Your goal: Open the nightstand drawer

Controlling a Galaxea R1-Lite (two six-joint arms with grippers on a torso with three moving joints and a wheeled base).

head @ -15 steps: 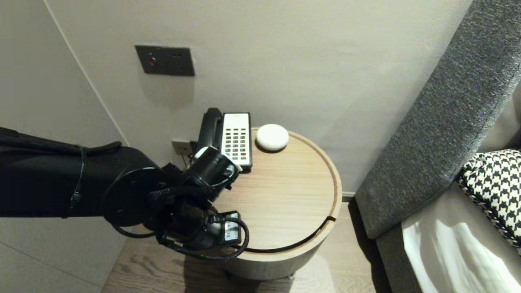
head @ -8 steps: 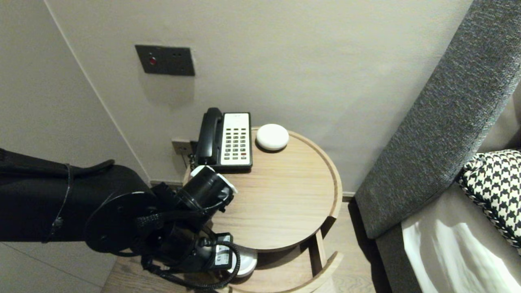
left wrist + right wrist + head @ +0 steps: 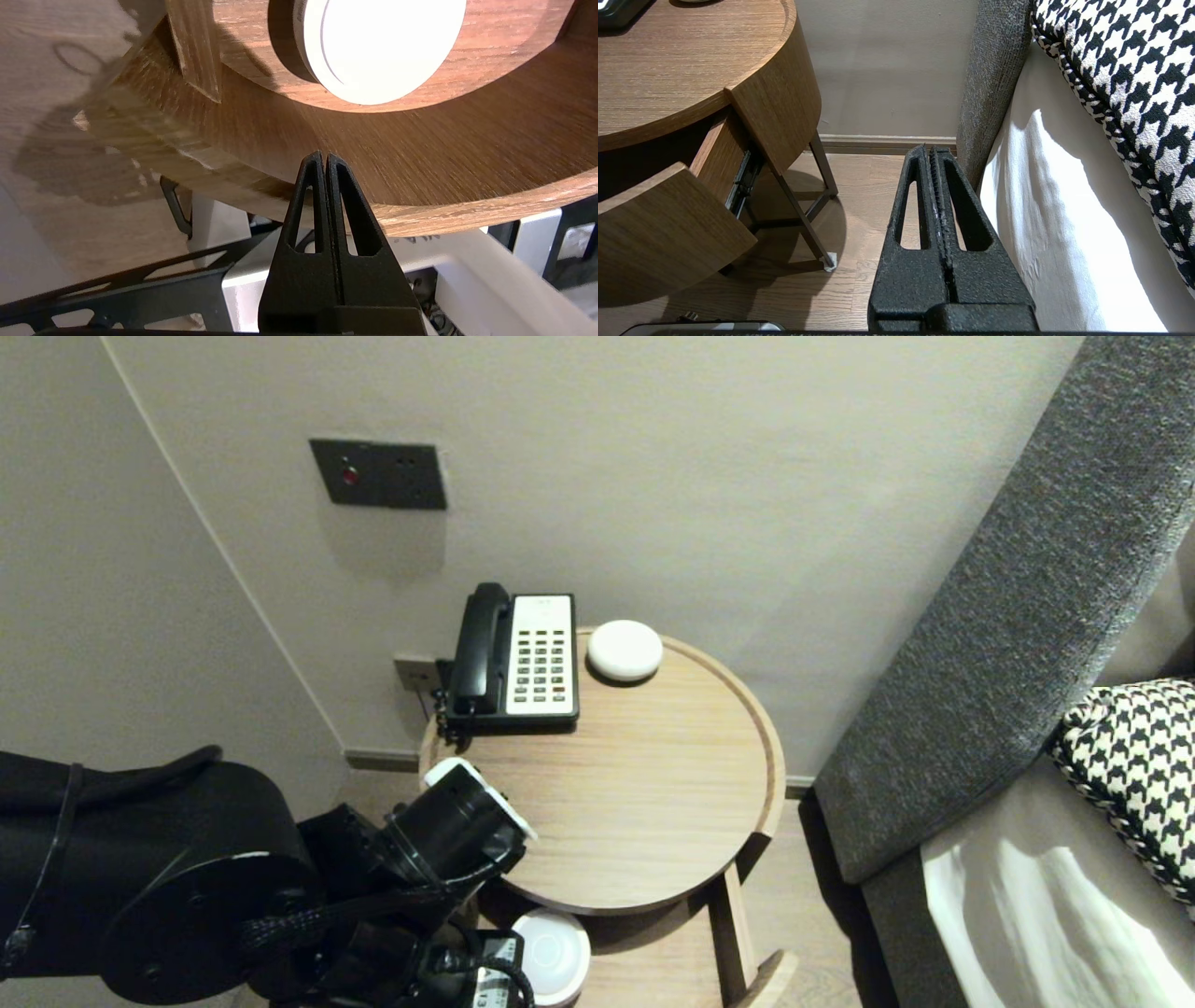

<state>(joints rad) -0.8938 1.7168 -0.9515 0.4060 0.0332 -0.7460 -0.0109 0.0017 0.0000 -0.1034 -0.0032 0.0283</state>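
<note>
Wooden and round, the counter (image 3: 653,784) has its drawer (image 3: 467,154) standing pulled out below the top, with a white disc (image 3: 387,46) lying inside near the curved front wall. The left hand (image 3: 324,156) is at that wall, fingers pressed together with nothing between them, tips just past its rim on the inner side. The right hand (image 3: 930,150), likewise closed and empty, hangs low between counter and bed (image 3: 1045,210).

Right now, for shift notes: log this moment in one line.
left tool: shut, at drawer rim | drawer: open, white disc inside | right tool: shut, parked by bed
</note>
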